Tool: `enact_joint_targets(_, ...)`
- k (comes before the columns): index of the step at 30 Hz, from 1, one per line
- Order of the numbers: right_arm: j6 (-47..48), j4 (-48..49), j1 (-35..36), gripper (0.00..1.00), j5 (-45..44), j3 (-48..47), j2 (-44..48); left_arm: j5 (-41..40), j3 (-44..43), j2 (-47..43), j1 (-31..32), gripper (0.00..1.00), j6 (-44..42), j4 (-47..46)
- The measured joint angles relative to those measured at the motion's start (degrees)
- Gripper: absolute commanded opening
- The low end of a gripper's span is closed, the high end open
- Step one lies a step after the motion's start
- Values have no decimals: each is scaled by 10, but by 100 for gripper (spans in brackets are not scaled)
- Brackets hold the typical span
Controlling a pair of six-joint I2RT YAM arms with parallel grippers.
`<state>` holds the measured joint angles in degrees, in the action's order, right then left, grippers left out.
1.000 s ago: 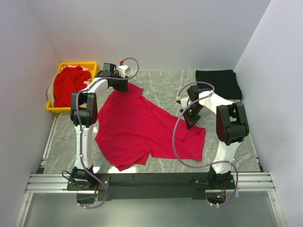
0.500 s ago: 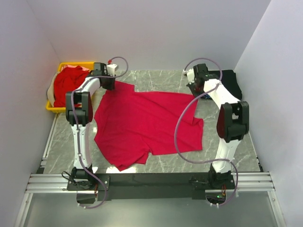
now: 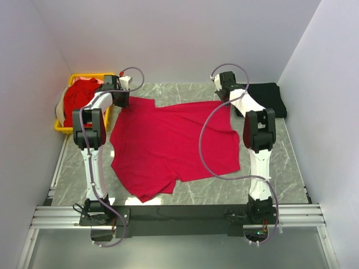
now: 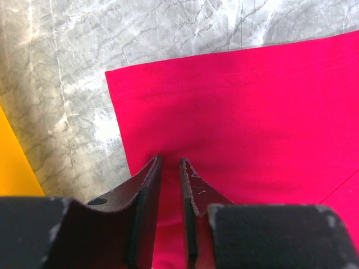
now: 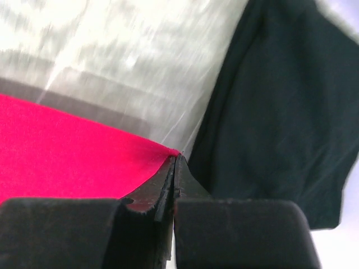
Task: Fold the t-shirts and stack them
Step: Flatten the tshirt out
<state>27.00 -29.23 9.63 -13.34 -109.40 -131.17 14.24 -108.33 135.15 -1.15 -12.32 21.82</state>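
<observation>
**Red t-shirt (image 3: 174, 140): laid open on the table, held at the far right corner**

Item. The red t-shirt is seen spread nearly flat over the middle of the grey marbled table (image 3: 185, 92). Its far edge is drawn out in a line between the two grippers. The near edge is uneven, and a flap is seen projecting toward the arm bases at the near left.

Left gripper (image 4: 168, 162). It is placed at the far left corner of the shirt, just beside the yellow basket (image 3: 90, 75). In the left wrist view its dark fingers (image 4: 146, 185) are brought almost together, and the red cloth is seen lying flat beneath the narrow, empty slit between them. The stitched hem and the square corner of the shirt are seen lying flat on the marble beyond the tips.

Right gripper (image 5: 175, 157). It is placed at the far right corner. Its fingers (image 5: 151, 196) are pressed tight together, and the very tip of the shirt's corner is caught between them.

Black t-shirt (image 3: 268, 92). It is laid folded at the far right of the table, close beside the right gripper and apart from the red shirt.

Heaped red cloth (image 3: 81, 101). It is piled inside the yellow basket at the far left.
</observation>
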Motion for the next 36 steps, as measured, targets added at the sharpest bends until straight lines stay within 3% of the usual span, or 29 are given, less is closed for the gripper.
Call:
enact_joint_targets(13,43,93,6,0,-87,-107,-95,-6,-28,14,-1,29,2,-2)
enact_joint_targets(16,54,91,6,16,-97,-107,-109,-7,-46,26,-1,29,2,0)
enact_joint_targets(17,57,91,6,30,-99,-107,-113,-7,-54,32,-1,29,3,0)
enact_joint_targets(20,63,83,9,47,-106,-107,-120,-6,-62,36,-2,34,10,-2)
enact_joint_targets(23,63,74,9,53,-108,-105,-115,4,-56,30,-2,41,15,-15)
enact_joint_targets(31,35,-24,11,53,-25,-52,11,64,59,-115,-2,48,21,-9)
enact_joint_targets(34,25,-80,13,49,32,-23,92,77,114,-200,0,47,19,2)
enact_joint_targets(36,24,-114,14,40,76,-5,138,84,147,-242,3,47,19,6)
